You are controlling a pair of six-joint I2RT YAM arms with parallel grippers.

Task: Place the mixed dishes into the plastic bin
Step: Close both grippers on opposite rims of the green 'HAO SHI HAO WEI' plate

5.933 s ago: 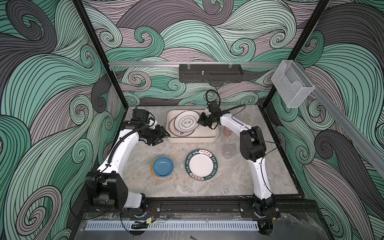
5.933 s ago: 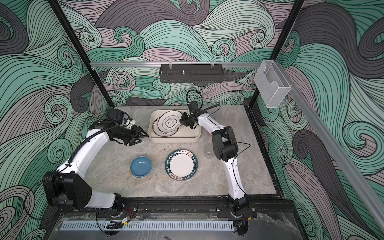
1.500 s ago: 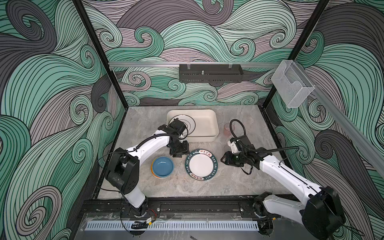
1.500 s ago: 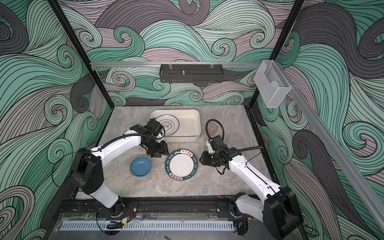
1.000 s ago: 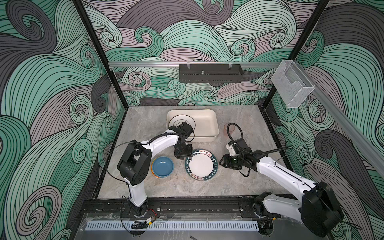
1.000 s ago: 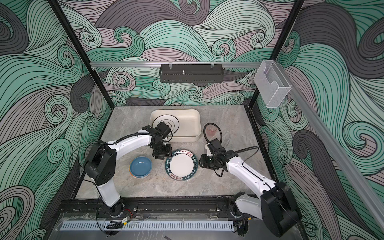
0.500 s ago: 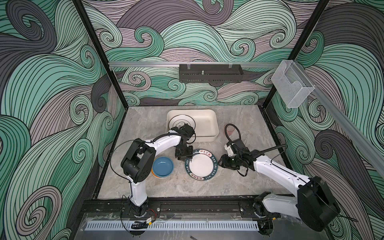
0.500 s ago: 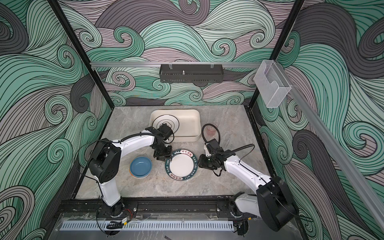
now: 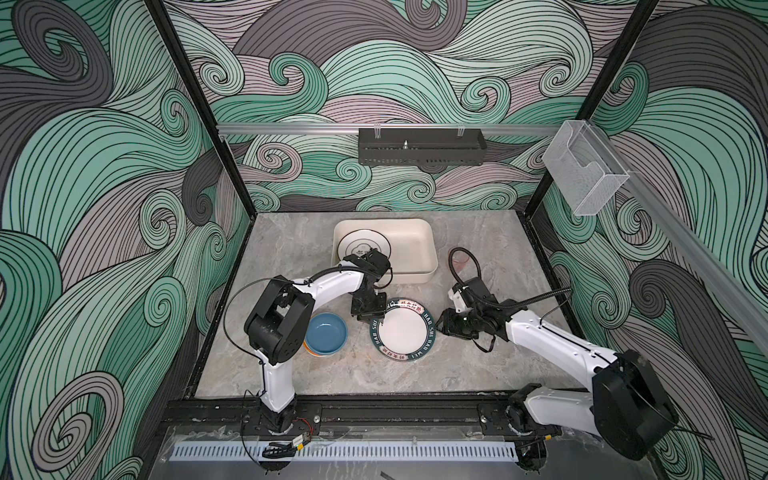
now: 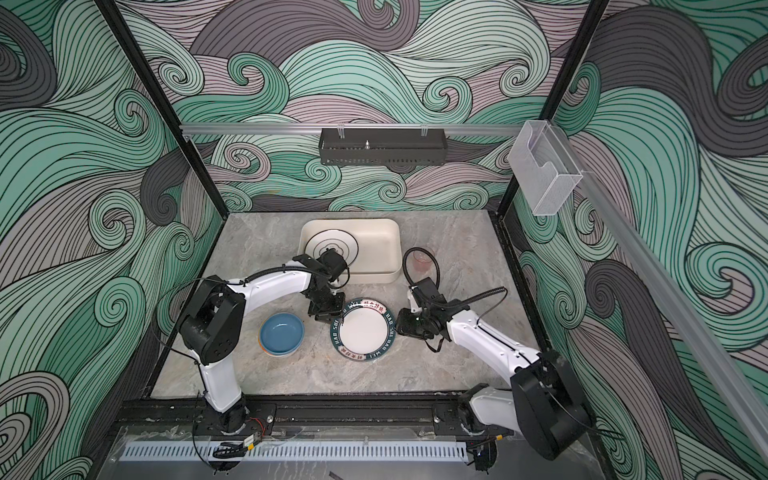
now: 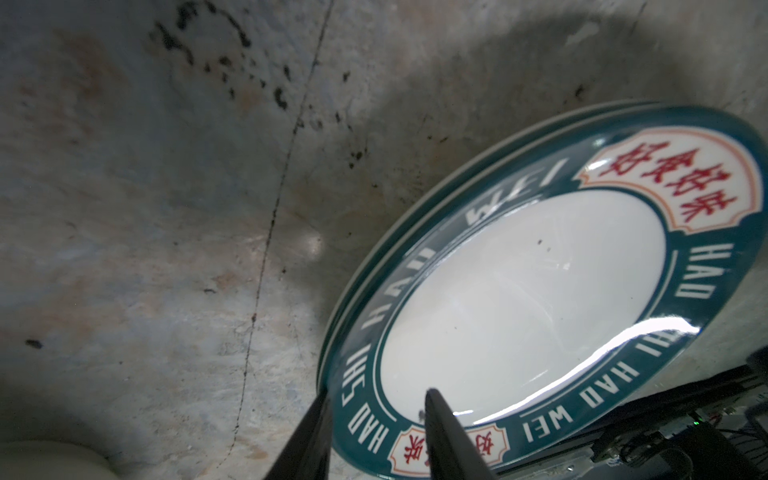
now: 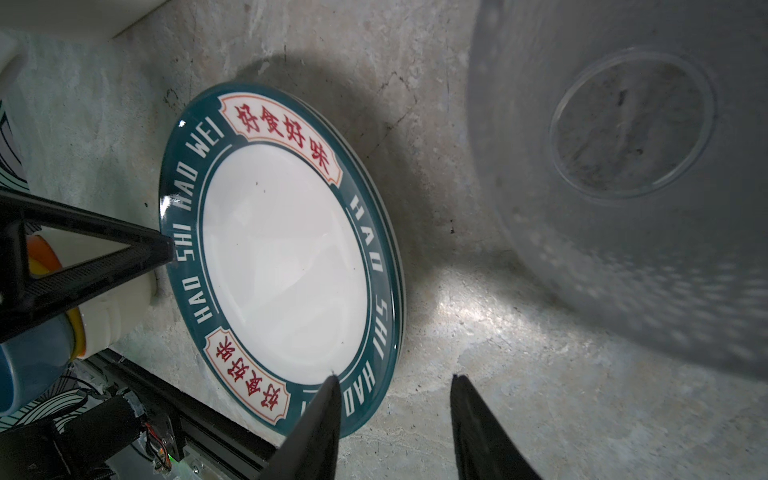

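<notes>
A green-rimmed plate (image 9: 402,329) (image 10: 362,328) with red characters lies flat mid-table, a second rim showing just under it. My left gripper (image 9: 374,318) (image 11: 376,399) is at its left rim, jaws straddling the edge: one finger (image 11: 316,428) outside, the other over the white well, a gap still between them. My right gripper (image 9: 441,328) (image 12: 392,386) stands open at the plate's right edge, one finger over the rim, the other over bare table. The cream plastic bin (image 9: 419,253) (image 10: 384,245) behind holds a black-ringed plate (image 9: 362,249).
A blue bowl (image 9: 328,333) (image 10: 281,332) tops a stack of bowls left of the plate. One translucent cup (image 9: 461,262) stands right of the bin; another cup (image 12: 631,124) is close by my right wrist. A black tray (image 9: 419,151) and a clear box (image 9: 584,174) hang on the walls.
My left gripper came forward from the bin to the plate's left rim and its jaws narrowed. My right gripper came forward from the bin to the plate's right edge.
</notes>
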